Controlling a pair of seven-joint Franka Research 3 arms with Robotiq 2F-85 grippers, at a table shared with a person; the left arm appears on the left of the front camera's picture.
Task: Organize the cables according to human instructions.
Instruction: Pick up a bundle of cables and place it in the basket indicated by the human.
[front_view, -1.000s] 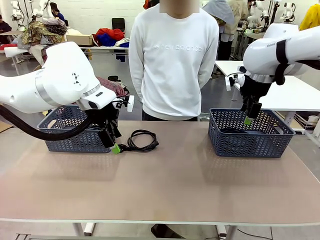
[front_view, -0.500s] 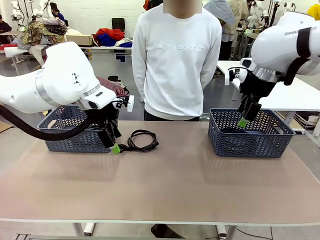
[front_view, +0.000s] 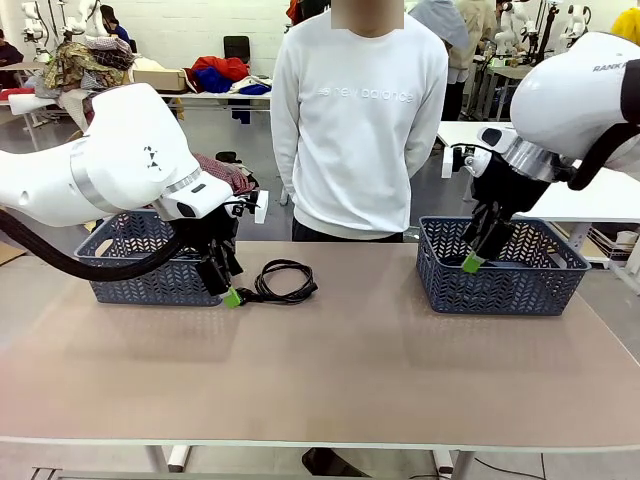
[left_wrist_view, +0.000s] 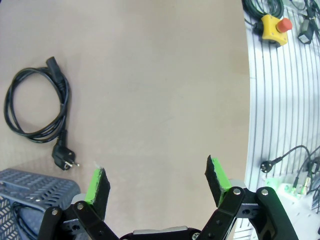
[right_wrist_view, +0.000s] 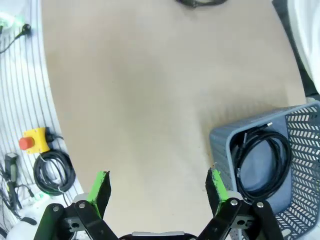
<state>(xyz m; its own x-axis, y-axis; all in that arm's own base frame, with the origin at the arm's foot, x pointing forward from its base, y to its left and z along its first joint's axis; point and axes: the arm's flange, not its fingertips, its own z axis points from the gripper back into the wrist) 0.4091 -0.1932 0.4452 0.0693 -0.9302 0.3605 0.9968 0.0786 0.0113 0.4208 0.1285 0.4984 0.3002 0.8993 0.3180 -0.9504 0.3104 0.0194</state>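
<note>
One coiled cable (right_wrist_view: 262, 162) already sits in the right basket (front_view: 500, 275), another cable (front_view: 283, 281) is left on the table (front_view: 350, 370) just beside the left gripper (front_view: 229, 283); both it and the right gripper (front_view: 478, 252) gape wide, empty.

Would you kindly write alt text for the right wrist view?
The right gripper, its green-padded fingers open and empty, hangs over a tan table. To the right, a grey basket holds a coiled black cable.
</note>
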